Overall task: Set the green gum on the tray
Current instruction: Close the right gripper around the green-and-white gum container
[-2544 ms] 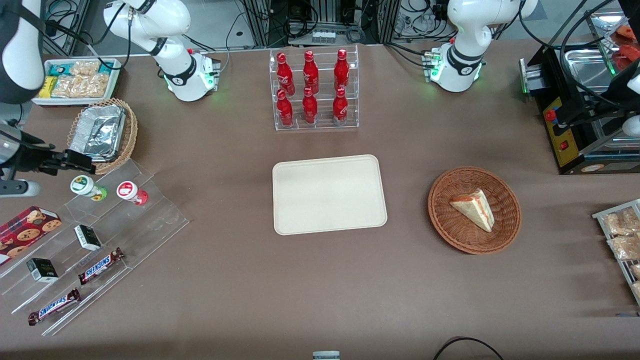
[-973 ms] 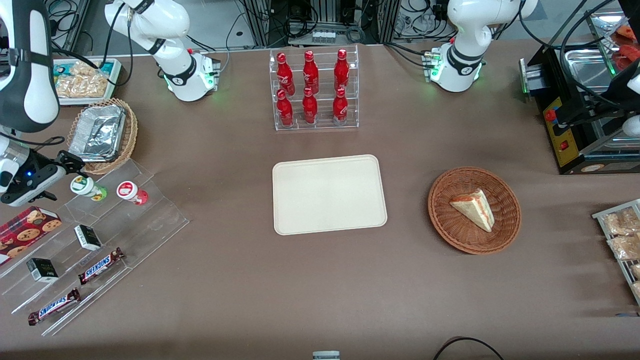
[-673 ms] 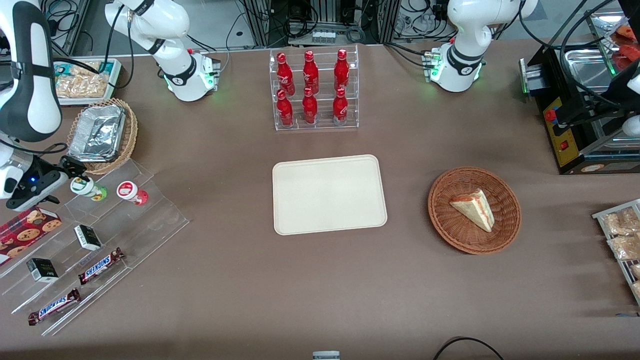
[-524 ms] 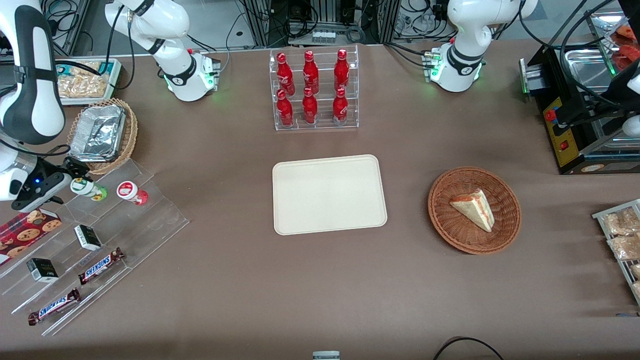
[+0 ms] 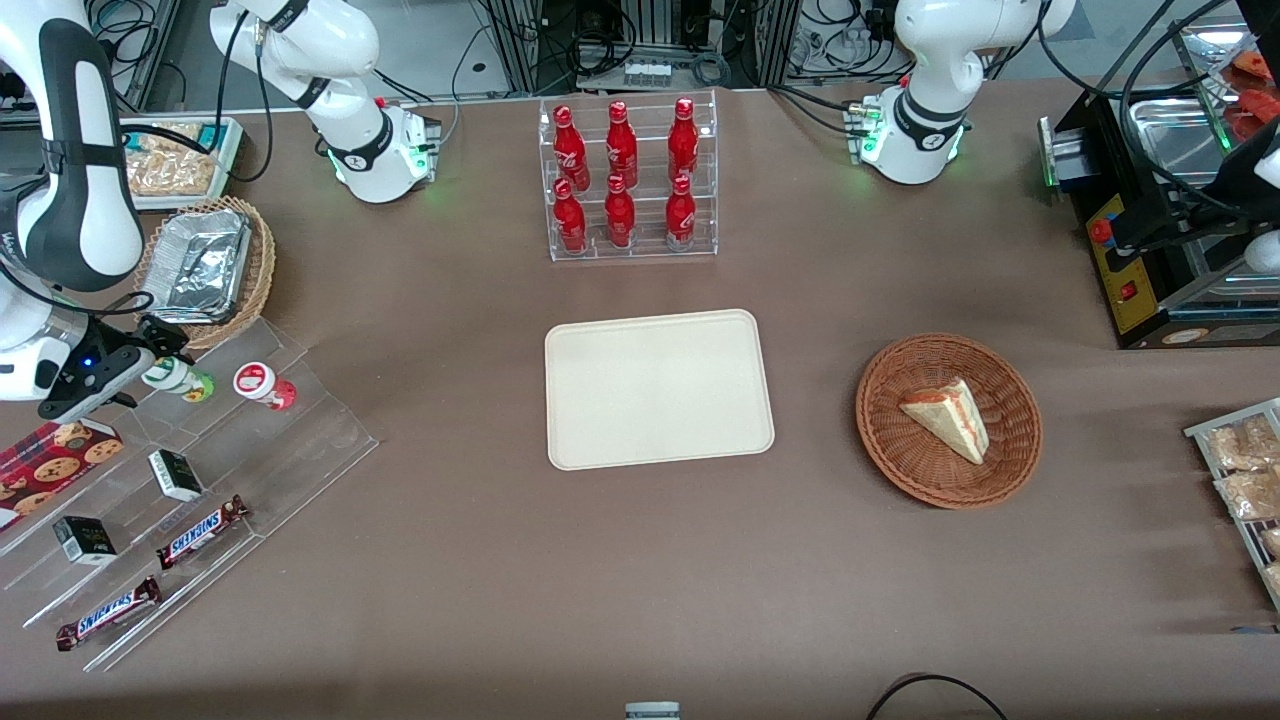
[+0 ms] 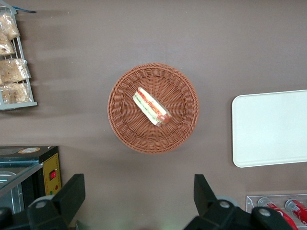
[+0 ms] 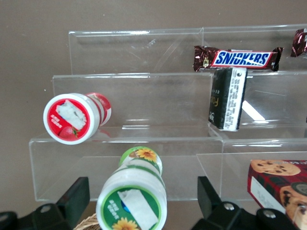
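The green gum [image 5: 178, 377] has a white lid with a green mark and lies on the top step of a clear stepped rack [image 5: 290, 440] toward the working arm's end of the table. In the right wrist view the green gum [image 7: 133, 199] lies between my two fingers with a gap on each side. My gripper [image 5: 148, 362] is open around its lid end, its midpoint [image 7: 140, 201] on the bottle. The cream tray [image 5: 660, 390] lies flat mid-table, and it also shows in the left wrist view [image 6: 268, 127].
A red-bodied gum bottle [image 5: 264, 385] lies beside the green one [image 7: 73, 118]. Snickers bars [image 5: 200, 531], small dark boxes [image 5: 176, 474] and a cookie box [image 5: 50, 455] sit on the rack. A foil tray in a wicker basket [image 5: 205, 262], a cola bottle rack [image 5: 625, 180] and a sandwich basket [image 5: 948, 420] stand around.
My gripper has come down and moved toward the green gum, from above the rack's top step to straddling the bottle's lid end. The gum has not moved.
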`<state>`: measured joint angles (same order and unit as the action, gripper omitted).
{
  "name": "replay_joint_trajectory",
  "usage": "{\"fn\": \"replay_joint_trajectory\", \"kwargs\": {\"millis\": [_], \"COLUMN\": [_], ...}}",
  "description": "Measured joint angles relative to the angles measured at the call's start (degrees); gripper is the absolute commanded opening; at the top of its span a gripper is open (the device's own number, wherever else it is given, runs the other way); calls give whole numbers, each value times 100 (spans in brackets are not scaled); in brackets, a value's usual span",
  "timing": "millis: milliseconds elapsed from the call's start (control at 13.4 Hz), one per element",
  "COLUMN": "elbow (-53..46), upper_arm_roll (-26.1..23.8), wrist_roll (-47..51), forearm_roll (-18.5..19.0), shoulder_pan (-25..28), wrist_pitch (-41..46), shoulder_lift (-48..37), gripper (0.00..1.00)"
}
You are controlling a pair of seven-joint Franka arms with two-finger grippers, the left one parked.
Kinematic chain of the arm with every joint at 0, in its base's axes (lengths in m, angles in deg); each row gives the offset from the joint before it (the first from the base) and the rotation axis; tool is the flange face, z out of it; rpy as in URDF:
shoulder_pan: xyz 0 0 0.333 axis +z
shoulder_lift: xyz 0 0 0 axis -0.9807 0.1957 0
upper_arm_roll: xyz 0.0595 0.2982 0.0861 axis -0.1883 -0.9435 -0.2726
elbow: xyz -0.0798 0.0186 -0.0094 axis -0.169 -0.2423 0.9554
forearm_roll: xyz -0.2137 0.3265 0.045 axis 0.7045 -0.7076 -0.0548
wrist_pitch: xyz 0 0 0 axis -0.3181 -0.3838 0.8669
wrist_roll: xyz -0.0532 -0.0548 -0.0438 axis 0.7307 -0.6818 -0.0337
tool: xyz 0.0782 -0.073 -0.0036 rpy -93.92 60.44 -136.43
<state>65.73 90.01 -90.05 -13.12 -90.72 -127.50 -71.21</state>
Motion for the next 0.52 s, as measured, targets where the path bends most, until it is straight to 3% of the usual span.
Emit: {"fn": "replay_joint_trajectory", "kwargs": {"millis": [524], "elbow": [173], "upper_arm_roll": [0], "wrist_roll": [3], "forearm_roll": [-1], "shoulder_pan": [-57], "wrist_pitch": [-17], "shoulder_lift": [-86], "gripper": [99]}}
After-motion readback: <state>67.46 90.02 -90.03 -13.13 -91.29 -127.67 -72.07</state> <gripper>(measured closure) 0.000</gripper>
